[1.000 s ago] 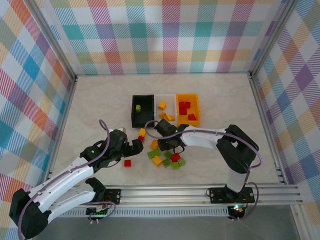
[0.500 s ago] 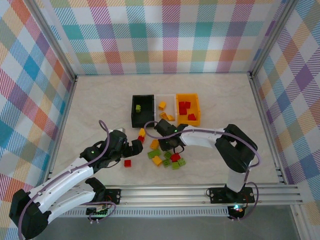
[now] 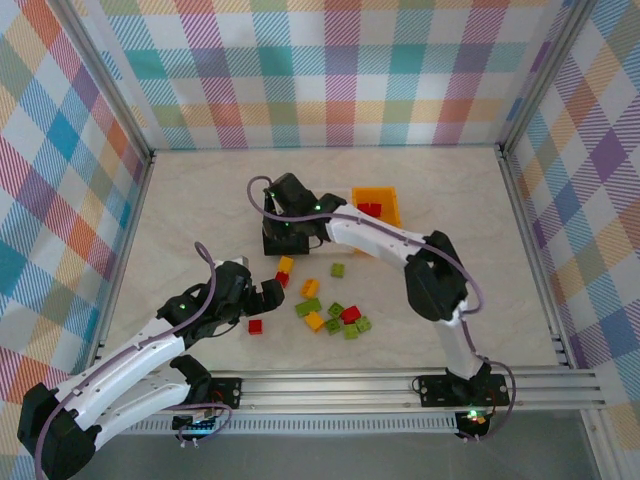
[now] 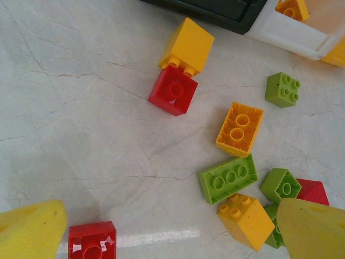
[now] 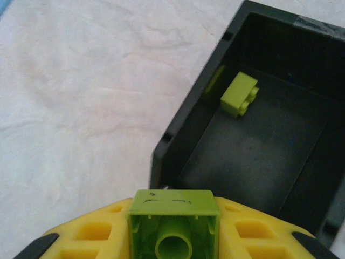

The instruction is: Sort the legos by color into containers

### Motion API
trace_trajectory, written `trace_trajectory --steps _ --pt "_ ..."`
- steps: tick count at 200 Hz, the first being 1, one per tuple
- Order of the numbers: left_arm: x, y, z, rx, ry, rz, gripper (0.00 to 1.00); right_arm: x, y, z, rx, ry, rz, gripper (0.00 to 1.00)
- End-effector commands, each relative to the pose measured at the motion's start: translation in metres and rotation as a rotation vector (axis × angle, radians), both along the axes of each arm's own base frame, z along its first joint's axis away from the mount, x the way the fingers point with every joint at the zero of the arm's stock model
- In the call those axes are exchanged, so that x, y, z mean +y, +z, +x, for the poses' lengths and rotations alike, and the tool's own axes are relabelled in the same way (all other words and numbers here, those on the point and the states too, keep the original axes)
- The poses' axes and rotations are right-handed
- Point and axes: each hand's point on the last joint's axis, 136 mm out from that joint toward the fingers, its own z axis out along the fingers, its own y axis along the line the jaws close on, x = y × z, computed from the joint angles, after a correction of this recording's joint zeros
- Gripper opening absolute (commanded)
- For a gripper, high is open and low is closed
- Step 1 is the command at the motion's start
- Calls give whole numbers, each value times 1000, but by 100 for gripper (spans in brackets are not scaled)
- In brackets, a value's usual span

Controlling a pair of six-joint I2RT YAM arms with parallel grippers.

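Note:
My right gripper hangs over the black container and is shut on a lime green lego. In the right wrist view the black container lies just ahead and below, one green lego on its floor. The white container and the orange container stand to its right. My left gripper is open, low over the loose legos: a red one by its left finger, a yellow one and a green one near its right finger.
More loose legos lie between the arms: a yellow and red pair, an orange one, a green one and a cluster. Plaid walls ring the table; bare marble lies to the left and right.
My right gripper closed on a green lego at the pile, lifted it and swung forward-left over the black container. The left arm has stayed put.

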Motion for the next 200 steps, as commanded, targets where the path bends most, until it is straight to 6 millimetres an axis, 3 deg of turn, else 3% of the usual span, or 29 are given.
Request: trace_trajectory --steps 1,19,41,75,118,131,153,173,181,187,189,200 --pt "5 -5 -5 25 3 16 100 -5 -12 18 39 -15 -50 31" --pt "6 -2 -5 25 -6 27 100 -2 -19 29 54 -28 -74 34" --pt "7 2 -4 17 -10 36 100 1 -19 35 61 -35 -67 46" --pt "5 5 -2 10 -12 33 100 4 3 38 38 -43 -18 60" --pt "-4 10 5 3 -46 29 100 -12 37 25 -8 -64 47 62" --pt "-10 13 9 3 -64 30 100 -25 45 13 -21 -77 75 62" --pt "-27 18 19 1 -110 4 100 -58 41 -11 -15 -115 72 64" --pt "-52 24 32 -8 -169 -6 97 -96 40 -34 -3 -167 72 64" --pt "-65 25 36 -9 -200 3 96 -117 28 -45 16 -196 54 64" --pt "-76 26 40 -13 -222 13 95 -129 31 -50 9 -216 66 64" --pt "-80 27 41 -12 -231 16 94 -135 22 -54 24 -223 51 65" --pt "-100 28 48 -16 -272 32 92 -159 21 -65 26 -258 68 64"
